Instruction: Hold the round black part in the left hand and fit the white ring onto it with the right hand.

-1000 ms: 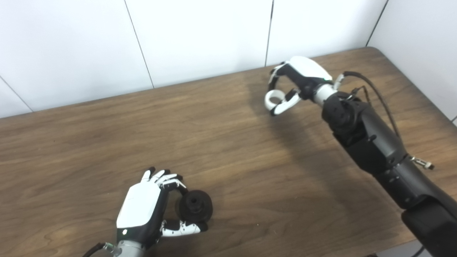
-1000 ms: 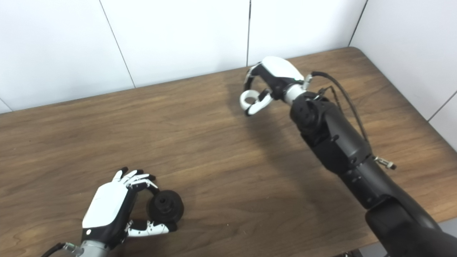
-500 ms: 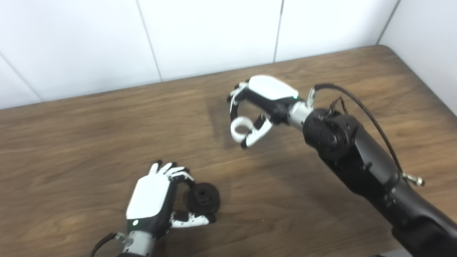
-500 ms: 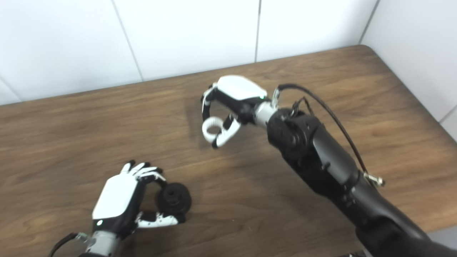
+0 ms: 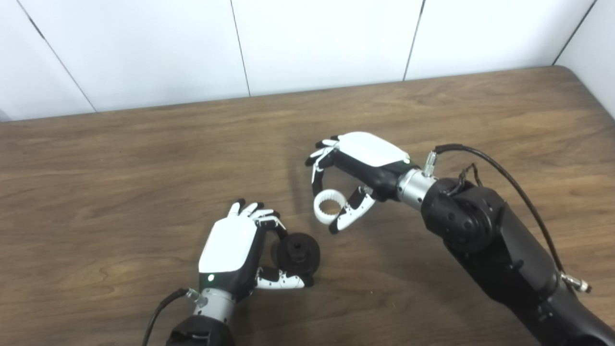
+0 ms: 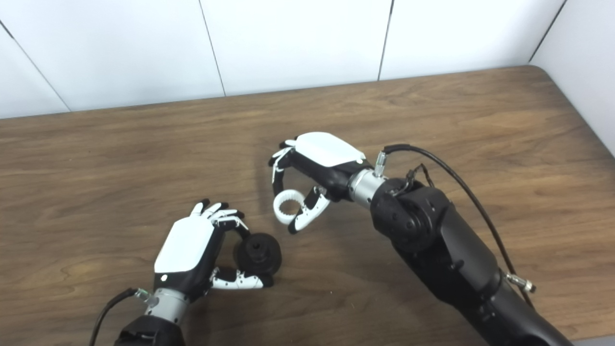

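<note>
Fingers of left hand (image 5: 230,250) grasp black part (image 5: 298,252), partly hiding it; right hand (image 5: 358,166) pinches white ring (image 5: 329,211).

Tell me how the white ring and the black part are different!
The ring is white and open through its middle; the black part is dark and solid, with only a small hole at its centre. The ring is a thin band with a ribbed inner wall, while the black part looks thicker and bulkier. The ring is in the right hand; the black part is in the left hand. Both are round.
</note>
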